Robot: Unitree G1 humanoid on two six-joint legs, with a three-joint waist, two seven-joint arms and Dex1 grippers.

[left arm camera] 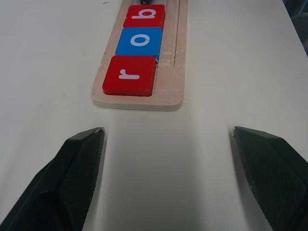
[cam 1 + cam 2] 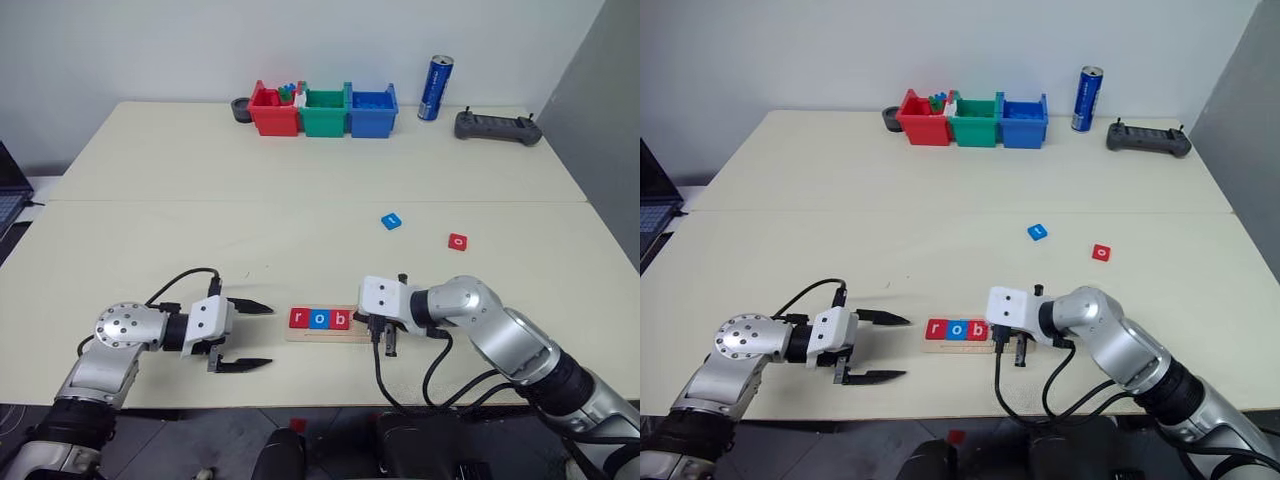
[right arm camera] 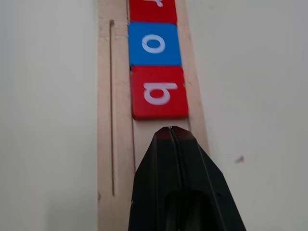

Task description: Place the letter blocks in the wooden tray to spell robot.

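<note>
the wooden tray (image 2: 322, 331) lies near the front edge of the counter (image 2: 300, 200), between the two arms. three letter blocks sit in it side by side, touching: a red r (image 1: 130, 75) at the tray's left end, a blue o (image 1: 139, 42) next to it, and a red b (image 3: 159, 92) after that. the rest of the tray to the right of the b is bare wood

the right claw (image 3: 171, 132) has its two black fingers pressed together with nothing between them; its tip sits over the tray just beside the b block's free edge, and whether it touches the block or the wood cannot be told

the left claw (image 2: 245, 336) hovers just left of the tray's left end with its fingers (image 1: 72, 168) spread well apart, pointing toward the r block and holding nothing

two more blocks lie loose further back on the right of the counter, well apart from the tray: a blue one (image 2: 391, 221) and, to its right, a red one with an o (image 2: 457, 241)

at the far edge stand red (image 2: 273, 110), green (image 2: 325, 112) and blue (image 2: 371, 110) bins in a row, a blue can (image 2: 435, 88) and a dark controller (image 2: 497, 127)
</note>
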